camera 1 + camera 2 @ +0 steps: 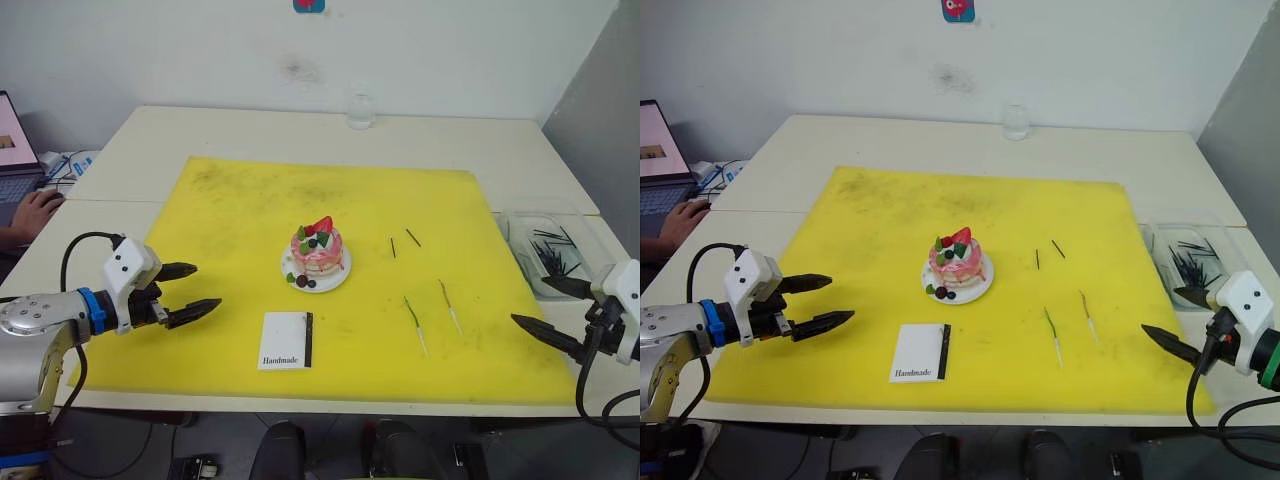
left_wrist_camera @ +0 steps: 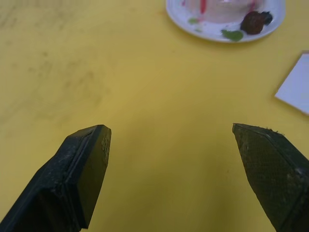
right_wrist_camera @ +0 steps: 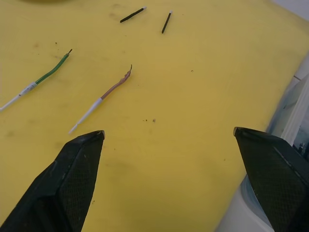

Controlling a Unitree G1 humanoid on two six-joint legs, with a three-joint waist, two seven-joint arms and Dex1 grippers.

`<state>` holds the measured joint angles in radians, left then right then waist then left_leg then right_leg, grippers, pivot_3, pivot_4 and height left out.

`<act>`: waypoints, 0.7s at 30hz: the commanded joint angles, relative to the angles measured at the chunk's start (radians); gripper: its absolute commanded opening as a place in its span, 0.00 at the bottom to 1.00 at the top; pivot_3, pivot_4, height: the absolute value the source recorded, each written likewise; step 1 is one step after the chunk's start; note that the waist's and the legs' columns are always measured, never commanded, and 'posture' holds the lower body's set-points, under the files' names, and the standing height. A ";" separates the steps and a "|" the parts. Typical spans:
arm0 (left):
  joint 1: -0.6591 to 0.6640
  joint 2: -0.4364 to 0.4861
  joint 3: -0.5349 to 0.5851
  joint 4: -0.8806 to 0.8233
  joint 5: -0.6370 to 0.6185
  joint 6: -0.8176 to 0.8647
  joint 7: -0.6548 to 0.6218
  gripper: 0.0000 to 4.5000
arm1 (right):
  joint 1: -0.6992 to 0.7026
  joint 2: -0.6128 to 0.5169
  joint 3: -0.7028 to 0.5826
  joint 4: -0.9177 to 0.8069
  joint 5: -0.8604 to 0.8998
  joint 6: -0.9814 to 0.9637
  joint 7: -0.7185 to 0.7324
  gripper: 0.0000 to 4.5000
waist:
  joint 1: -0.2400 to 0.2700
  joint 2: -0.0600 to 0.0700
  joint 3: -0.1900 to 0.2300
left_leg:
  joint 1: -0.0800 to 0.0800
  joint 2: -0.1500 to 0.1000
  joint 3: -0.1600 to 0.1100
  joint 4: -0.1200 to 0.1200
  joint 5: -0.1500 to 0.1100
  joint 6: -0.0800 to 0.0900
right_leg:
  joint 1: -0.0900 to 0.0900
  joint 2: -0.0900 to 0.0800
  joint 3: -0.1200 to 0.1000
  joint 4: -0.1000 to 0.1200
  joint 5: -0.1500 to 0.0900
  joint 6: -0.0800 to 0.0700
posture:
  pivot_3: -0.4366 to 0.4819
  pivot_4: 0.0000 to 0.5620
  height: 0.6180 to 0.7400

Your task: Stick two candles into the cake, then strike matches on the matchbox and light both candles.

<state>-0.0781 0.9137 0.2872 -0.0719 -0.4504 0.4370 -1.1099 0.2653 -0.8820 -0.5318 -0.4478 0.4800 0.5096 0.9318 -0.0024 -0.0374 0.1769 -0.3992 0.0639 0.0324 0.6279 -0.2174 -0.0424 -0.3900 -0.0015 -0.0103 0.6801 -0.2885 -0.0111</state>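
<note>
**Head view: nothing planted yet, candles first**

Head view shows the cake [image 1: 317, 253] on its white plate in the middle of the yellow mat [image 1: 240, 210], bare of candles. The two candles lie flat on the mat to my right of it: the green-tipped candle [image 1: 414, 324] nearer the cake, the tan-tipped candle [image 1: 450, 306] just beside it on the outer side. Two matches [image 1: 402, 241] rest apart from each other a little beyond the candles. The matchbox [image 1: 286, 340] lies flat in front of the cake, striking strip on its right edge.

My right gripper [image 1: 549, 311] hovers at the mat's right edge, fingers spread wide and holding nothing; my left gripper [image 1: 187, 291] hangs over the mat to the left of the cake, likewise spread and empty.

I judge the step in hand to be picking up the first candle, and the right arm is the near one. The tan-tipped candle lies closest along my fingers' line in the right wrist view. It is wire-thin, so I should come down low with the pads straddling it across its length and close at the pale lower part, leaving the wick end free. Its upper part looks slightly bent, though I can't be sure. A clear tray [image 1: 548, 250] of dark sticks sits off the mat by my right wrist; I should keep clear of it.
</note>
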 commanded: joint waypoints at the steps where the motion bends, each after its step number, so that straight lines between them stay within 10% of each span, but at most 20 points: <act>1: -0.017 0.029 0.006 -0.100 -0.073 0.067 -0.033 1.00 | 0.016 0.005 -0.048 -0.121 0.055 0.055 -0.027 1.00 | 0.000 0.000 0.000 | 0.000 0.000 0.000 0.000 0.000 0.000 | 0.000 0.000 0.000 0.000 0.000 0.000 | 0.48 0.27 1.00; 12: -0.026 0.012 -0.061 -0.464 -0.345 0.283 -0.046 1.00 | 0.002 0.101 0.076 -0.377 0.039 0.327 -0.380 1.00 | 0.000 0.000 0.000 | 0.000 0.000 -0.001 0.001 0.000 0.000 | 0.000 0.000 0.001 0.000 0.000 0.000 | 0.48 0.27 1.00; 21: -0.019 -0.017 -0.137 -0.564 -0.332 0.192 -0.062 1.00 | 0.013 0.240 0.257 -0.436 -0.045 0.399 -0.580 1.00 | 0.000 0.001 -0.001 | 0.000 0.000 -0.001 0.001 0.000 0.000 | 0.000 0.001 0.001 0.000 0.000 0.000 | 0.48 0.27 1.00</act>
<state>-0.0894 0.9016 0.1533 -0.6059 -0.7825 0.6574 -1.1681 0.2817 -0.6440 -0.2794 -0.8589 0.4600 0.9091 0.3832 -0.0024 -0.0369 0.1763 -0.3989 0.0634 0.0312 0.6289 -0.2174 -0.0424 -0.3898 -0.0006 -0.0094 0.6805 -0.2885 -0.0111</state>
